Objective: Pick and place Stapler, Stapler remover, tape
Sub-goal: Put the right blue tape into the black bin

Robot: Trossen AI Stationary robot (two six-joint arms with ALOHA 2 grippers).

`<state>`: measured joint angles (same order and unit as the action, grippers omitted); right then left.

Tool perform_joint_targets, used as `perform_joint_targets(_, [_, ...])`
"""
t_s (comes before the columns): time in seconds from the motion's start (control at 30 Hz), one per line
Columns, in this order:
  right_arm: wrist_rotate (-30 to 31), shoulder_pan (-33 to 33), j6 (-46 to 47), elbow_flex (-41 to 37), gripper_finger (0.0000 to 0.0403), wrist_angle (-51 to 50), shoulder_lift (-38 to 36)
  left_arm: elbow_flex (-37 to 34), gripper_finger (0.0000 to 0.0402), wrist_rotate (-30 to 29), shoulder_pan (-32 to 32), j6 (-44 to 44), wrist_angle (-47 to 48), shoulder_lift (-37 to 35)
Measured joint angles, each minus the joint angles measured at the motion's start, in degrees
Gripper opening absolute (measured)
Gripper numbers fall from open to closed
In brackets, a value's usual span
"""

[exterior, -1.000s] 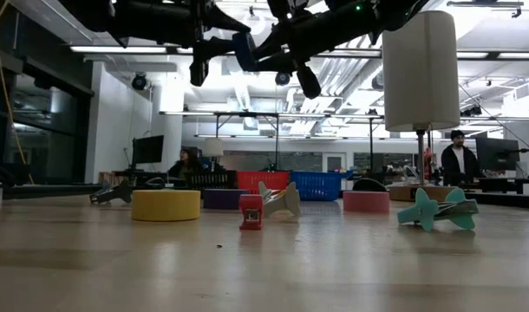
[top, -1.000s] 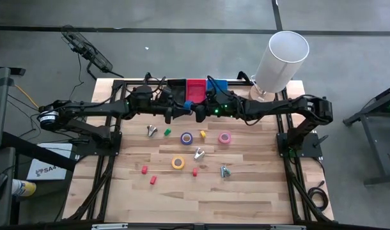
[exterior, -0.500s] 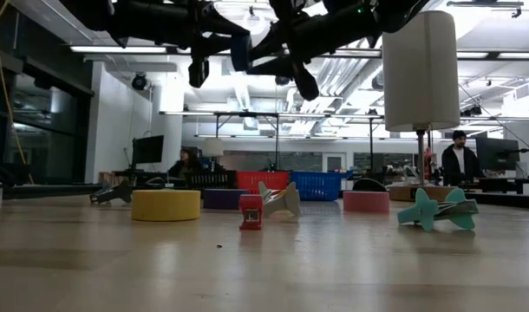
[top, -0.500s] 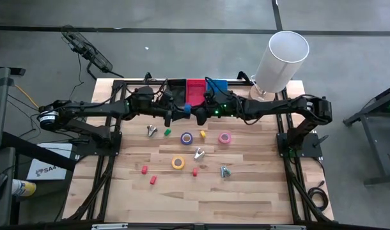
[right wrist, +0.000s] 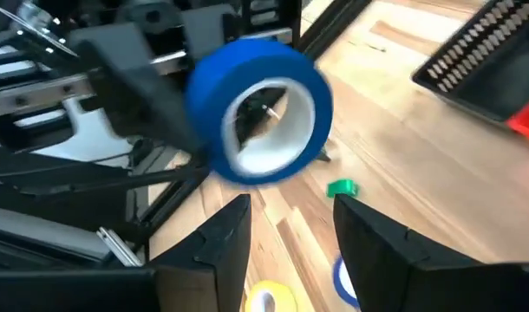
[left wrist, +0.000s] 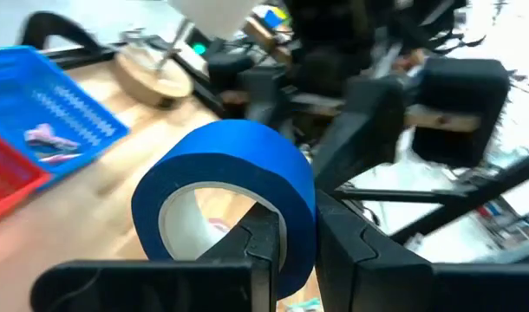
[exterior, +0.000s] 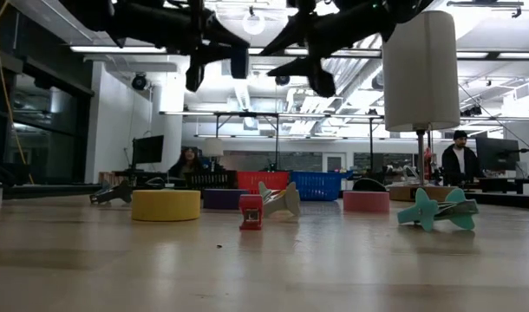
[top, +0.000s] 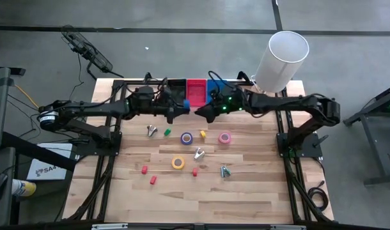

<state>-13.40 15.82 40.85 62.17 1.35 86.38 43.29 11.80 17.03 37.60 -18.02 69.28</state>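
Handed over: left hand [left wrist: 286, 251] now clenches the blue tape [left wrist: 225, 204]; right hand [right wrist: 286, 238], released, has backed away.

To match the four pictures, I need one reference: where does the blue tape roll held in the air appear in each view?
High view: blue tape roll between both arms, before the bins.
Low view: at the top, dark.
Left wrist view: centre, pinched by the left gripper.
Right wrist view: upper centre.
Shared landmark: red basket.

Blue tape roll [left wrist: 238, 186] aloft, gripped
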Motion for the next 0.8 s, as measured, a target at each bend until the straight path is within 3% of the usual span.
perform_joint_targets(0.3, [6.5, 1.9, -2.2, 0.0, 0.0156, -14.4, -8.8, 0.0, 0.0039, -5.1, 8.3, 5.4, 11.9, 0.0])
perform_joint_targets(0.63, [14.1, 2.2, -2.5, 0.0, 0.0157, -27.3, -16.6, 0.0, 0.0039, -4.3, 17.4, 3.1, 18.6, 0.2])
perform_joint_targets(0.8, [14.5, 2.2, -2.4, 0.0, 0.0157, -30.7, -18.8, 0.0, 0.0039, -0.3, 21.2, -0.3, 18.1, 2.4])
